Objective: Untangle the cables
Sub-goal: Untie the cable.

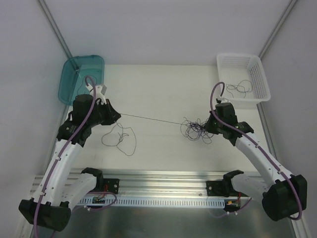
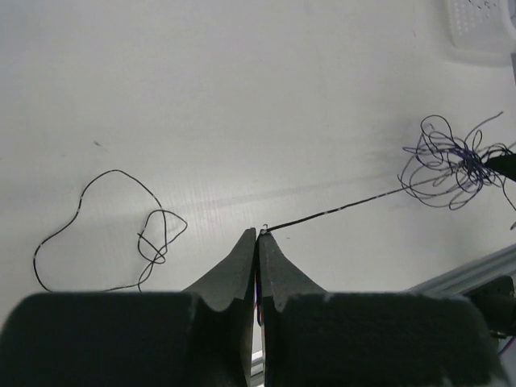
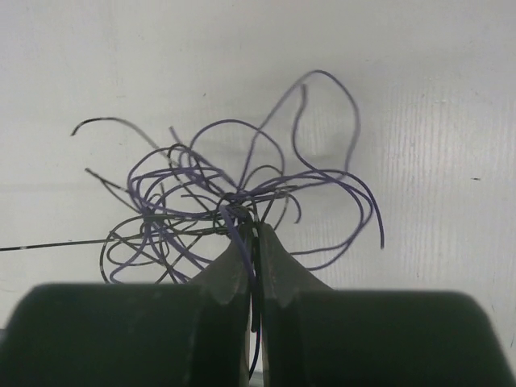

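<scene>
Left arm (image 1: 62,156): the left jaws are pressed together on the end of a single taut strand (image 2: 339,211), which emerges right at the pinch line in the left wrist view. That strand runs straight across the worktop (image 1: 158,94), seen as a thin dark line (image 1: 151,119) in the overhead view, to the cable bundle (image 1: 194,130) at centre-right. Right arm (image 1: 260,153): the right jaws are clamped on the near side of the bundle (image 3: 201,193), with purple and dark loops fanning out above and to both sides of the tips; one strand passes down between the jaws. The taut strand leaves the bundle to the left of that view (image 3: 48,247). From the left wrist the bundle (image 2: 451,165) shows at the far right as a knot of overlapping loops. One loose strand (image 1: 119,136) lies by itself on the worktop just beside the left arm – curled in an open loop with a small twist (image 2: 113,171), well apart from the bundle. A teal bin (image 1: 67,82) stands at the far-left corner. A white basket (image 1: 257,79) stands at the far-right corner and holds a few separate strands (image 1: 240,88).
</scene>
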